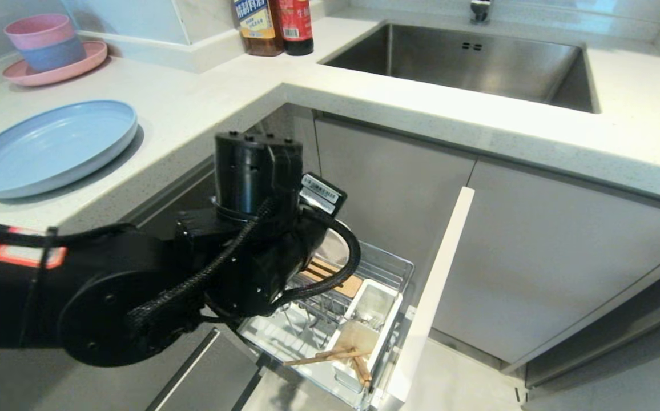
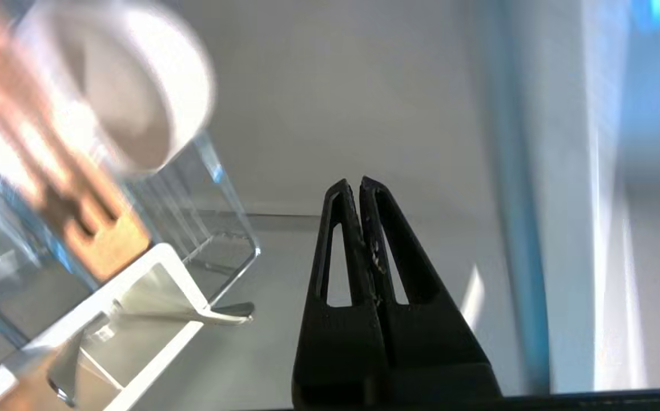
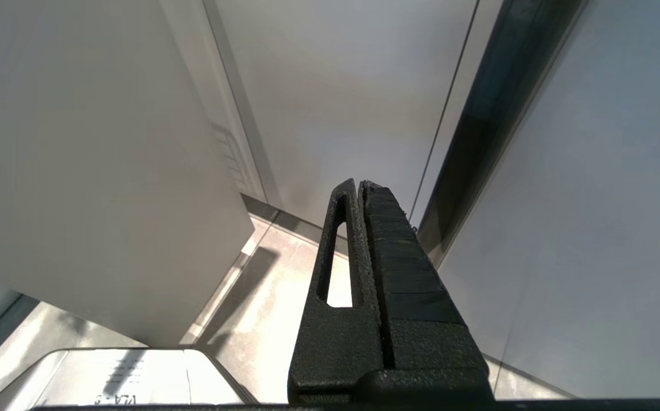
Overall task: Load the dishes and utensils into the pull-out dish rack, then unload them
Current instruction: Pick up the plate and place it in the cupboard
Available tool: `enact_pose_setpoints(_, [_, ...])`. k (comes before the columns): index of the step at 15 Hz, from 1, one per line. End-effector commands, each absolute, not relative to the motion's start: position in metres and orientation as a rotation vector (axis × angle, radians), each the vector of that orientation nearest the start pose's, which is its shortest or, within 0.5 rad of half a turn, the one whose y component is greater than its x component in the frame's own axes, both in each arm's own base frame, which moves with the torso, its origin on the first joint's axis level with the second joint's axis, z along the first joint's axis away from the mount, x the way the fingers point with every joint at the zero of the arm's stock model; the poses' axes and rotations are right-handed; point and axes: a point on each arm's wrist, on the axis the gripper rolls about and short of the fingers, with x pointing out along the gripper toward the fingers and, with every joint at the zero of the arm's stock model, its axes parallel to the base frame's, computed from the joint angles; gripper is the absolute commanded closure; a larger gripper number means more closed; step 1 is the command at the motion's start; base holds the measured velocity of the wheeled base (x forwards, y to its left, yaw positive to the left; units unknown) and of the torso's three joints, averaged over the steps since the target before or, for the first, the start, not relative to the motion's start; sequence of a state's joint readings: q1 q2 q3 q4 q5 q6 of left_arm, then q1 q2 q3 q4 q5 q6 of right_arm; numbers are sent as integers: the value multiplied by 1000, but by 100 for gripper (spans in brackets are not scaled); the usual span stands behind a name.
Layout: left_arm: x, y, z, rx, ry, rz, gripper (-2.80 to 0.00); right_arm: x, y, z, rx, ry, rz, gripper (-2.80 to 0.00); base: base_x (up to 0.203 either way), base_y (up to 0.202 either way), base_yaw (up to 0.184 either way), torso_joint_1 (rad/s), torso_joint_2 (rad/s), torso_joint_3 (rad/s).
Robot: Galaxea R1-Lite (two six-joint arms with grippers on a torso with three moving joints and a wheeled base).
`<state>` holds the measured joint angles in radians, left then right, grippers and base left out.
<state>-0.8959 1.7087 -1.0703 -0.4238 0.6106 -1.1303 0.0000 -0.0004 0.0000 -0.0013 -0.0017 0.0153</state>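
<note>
**Left arm over the open rack, fingers pressed together and empty**

Nearest your head camera is the left arm, a black bulk across the lower left that hides its own gripper. In the left wrist view you see the left gripper [image 2: 358, 182] with its two fingers pressed flat together and nothing between them, pointing at pale cabinet panels beside the rack. The pull-out dish rack [image 1: 390, 264] stands drawn out below the counter, its narrow white door front [image 1: 435, 291] to the right. The chopsticks [image 1: 330, 357] lie tilted across the white cutlery holder [image 1: 394, 319], the fork [image 2: 216, 313] rests in that holder, and the wooden knife block [image 1: 347, 283] sits behind it. The cream-white bowl [image 2: 136, 97] shows blurred at the rack's top edge. Your blue plate [image 1: 50, 145] lies on the counter [image 1: 398, 97] to the left, apart from the pink plate [image 1: 87, 60] and stacked bowls [image 1: 44, 43]. The right gripper [image 3: 359, 184] hangs by the cabinets, fingers together, holding nothing.
</note>
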Motion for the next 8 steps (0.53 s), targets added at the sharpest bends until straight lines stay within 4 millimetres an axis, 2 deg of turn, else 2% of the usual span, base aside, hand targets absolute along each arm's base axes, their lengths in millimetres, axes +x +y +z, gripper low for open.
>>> enact_pose_setpoints(1, [196, -240, 260, -795, 219, -253, 0, -23, 0, 76, 15, -1, -2, 0, 0, 0, 0, 0, 0, 0])
enact_pose_setpoints(3, [188, -238, 283, -630, 133, -330, 0, -23, 0, 75, 15, 0, -2, 0, 0, 0, 0, 0, 0, 0])
enact_pose_setpoints(6, [183, -227, 303, -335, 33, -372, 0, -23, 0, 75, 15, 0, -2, 0, 0, 0, 0, 0, 0, 0])
enact_pose_setpoints(8, [194, -203, 322, -211, -49, -289, 0, -23, 0, 75, 15, 0, -2, 0, 0, 0, 0, 0, 0, 0])
